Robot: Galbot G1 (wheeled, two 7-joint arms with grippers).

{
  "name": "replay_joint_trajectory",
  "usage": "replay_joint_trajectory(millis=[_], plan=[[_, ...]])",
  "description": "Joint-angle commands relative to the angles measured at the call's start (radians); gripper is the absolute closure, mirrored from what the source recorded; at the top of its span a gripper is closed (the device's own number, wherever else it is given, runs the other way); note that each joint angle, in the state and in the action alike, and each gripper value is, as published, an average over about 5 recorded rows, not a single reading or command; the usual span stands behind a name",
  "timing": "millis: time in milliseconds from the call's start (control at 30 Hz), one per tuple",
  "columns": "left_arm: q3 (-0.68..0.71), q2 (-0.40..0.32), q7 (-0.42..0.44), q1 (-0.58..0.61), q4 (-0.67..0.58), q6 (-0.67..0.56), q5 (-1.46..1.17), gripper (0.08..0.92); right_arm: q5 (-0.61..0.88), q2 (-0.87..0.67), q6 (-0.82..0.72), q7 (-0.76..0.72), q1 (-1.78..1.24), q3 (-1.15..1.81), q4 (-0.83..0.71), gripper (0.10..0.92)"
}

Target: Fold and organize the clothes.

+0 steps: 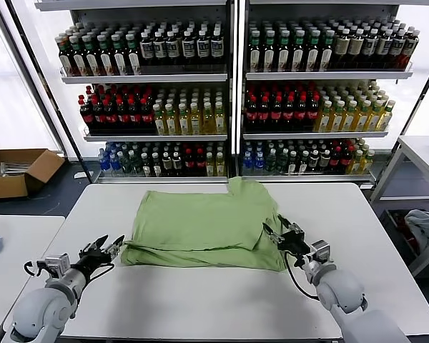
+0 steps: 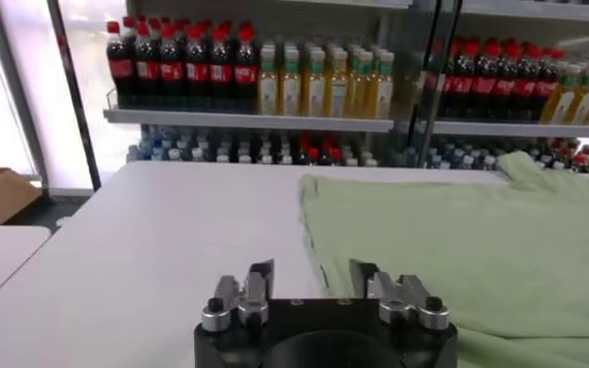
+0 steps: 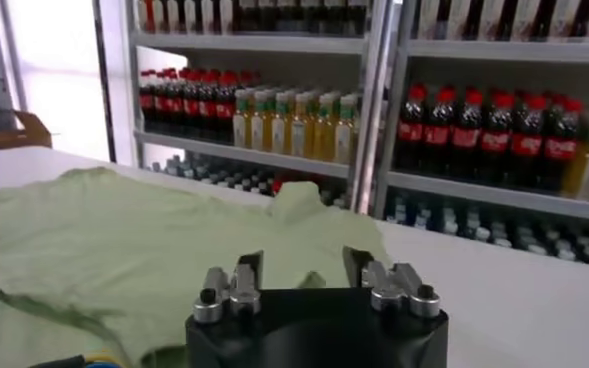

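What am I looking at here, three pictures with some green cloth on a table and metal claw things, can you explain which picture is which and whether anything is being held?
This is a two-armed robot standing at a white table, in front of shelves of drink bottles. The wide picture comes from a camera on its head, looking down at the table. The other two come from cameras on its wrists, so each shows that arm's own gripper close up at the lower edge.

On the table lies a light green soft shirt, partly folded, with one layer lying over another.

The left gripper sits at the shirt's left edge; its wrist picture shows it open, with nothing between the fingers. The right gripper is at the shirt's right edge, also open and empty. So nothing is held right now.
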Motion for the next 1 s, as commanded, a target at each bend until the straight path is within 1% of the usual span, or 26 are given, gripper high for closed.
replay_joint_trajectory(millis=[33,100,233,333,433,567,1000], plan=[[-0.014,-0.044,-0.006,0.113,-0.016,-0.015,0.019,0.35,-0.007,-0.002,-0.079,0.084,-0.162,0.061,0.112,0.232],[0.002,-0.051,-0.01,0.111,-0.013,-0.014,0.022,0.29,-0.006,0.005,-0.09,0.092,-0.186,0.067,0.125,0.21],[0.031,-0.06,-0.016,0.088,0.002,-0.011,0.03,0.2,-0.003,0.006,-0.098,0.088,-0.217,0.063,0.144,0.203],[0.048,-0.064,-0.021,0.06,0.025,-0.007,0.031,0.18,0.0,0.005,-0.109,0.086,-0.224,0.05,0.154,0.214],[0.058,-0.065,-0.023,0.041,0.043,-0.005,0.031,0.198,-0.002,0.008,-0.111,0.083,-0.223,0.036,0.155,0.276],[0.063,-0.064,-0.022,0.035,0.049,-0.005,0.03,0.294,-0.003,0.009,-0.112,0.081,-0.223,0.027,0.157,0.397],[0.055,-0.071,-0.015,0.065,0.033,-0.006,0.037,0.675,-0.003,-0.002,-0.104,0.07,-0.208,0.024,0.136,0.76]])
